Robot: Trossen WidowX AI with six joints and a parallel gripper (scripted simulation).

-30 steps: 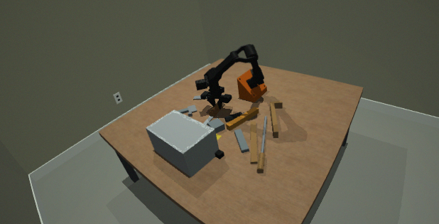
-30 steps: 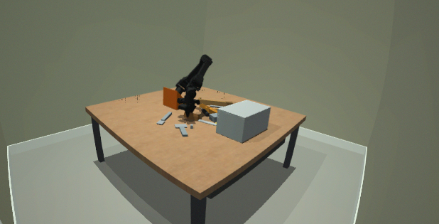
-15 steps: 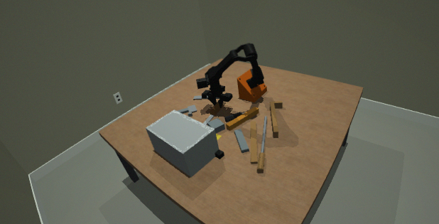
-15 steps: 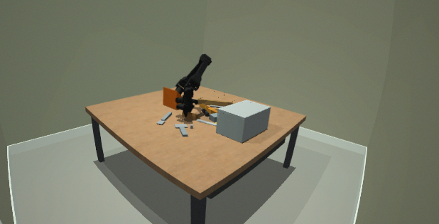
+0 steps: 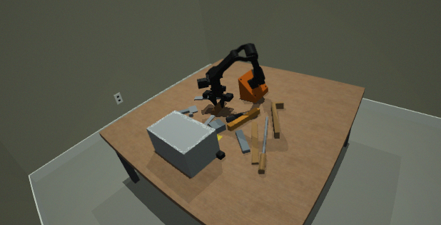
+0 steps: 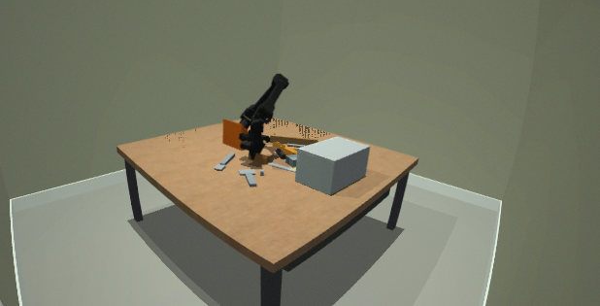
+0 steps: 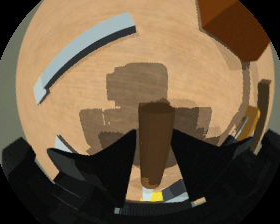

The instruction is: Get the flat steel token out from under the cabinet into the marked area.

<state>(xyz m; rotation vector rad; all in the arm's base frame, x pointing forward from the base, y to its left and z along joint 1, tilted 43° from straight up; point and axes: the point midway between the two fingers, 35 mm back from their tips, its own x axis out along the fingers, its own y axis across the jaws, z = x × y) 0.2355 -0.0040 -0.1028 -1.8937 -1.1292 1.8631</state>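
The grey cabinet (image 5: 199, 155) (image 6: 316, 169) stands on the table. Its vent slots face away from the top and exterior views, and I cannot make out the token. A yellow bit of the marked area (image 5: 220, 137) (image 7: 156, 196) shows beside it. My gripper (image 5: 218, 106) (image 6: 252, 156) (image 7: 152, 132) is low over the table, partly open, with fingertips on either side of a brown wooden handle (image 5: 217, 111) (image 6: 263, 159) (image 7: 156, 150). Thin gaps seem to show beside the handle. A pale flat rod (image 5: 209, 121) (image 6: 282, 167) runs from near the handle toward the cabinet.
A grey block (image 5: 217, 124) and an orange-brown bar (image 5: 244, 119) lie near the gripper. A T-shaped grey piece (image 6: 249, 177) and a stepped grey bar (image 6: 225, 161) (image 7: 86, 47) lie on the other side. A wood-handled rod (image 5: 262, 163) and an L-shaped wooden piece (image 5: 275, 121) lie farther off.
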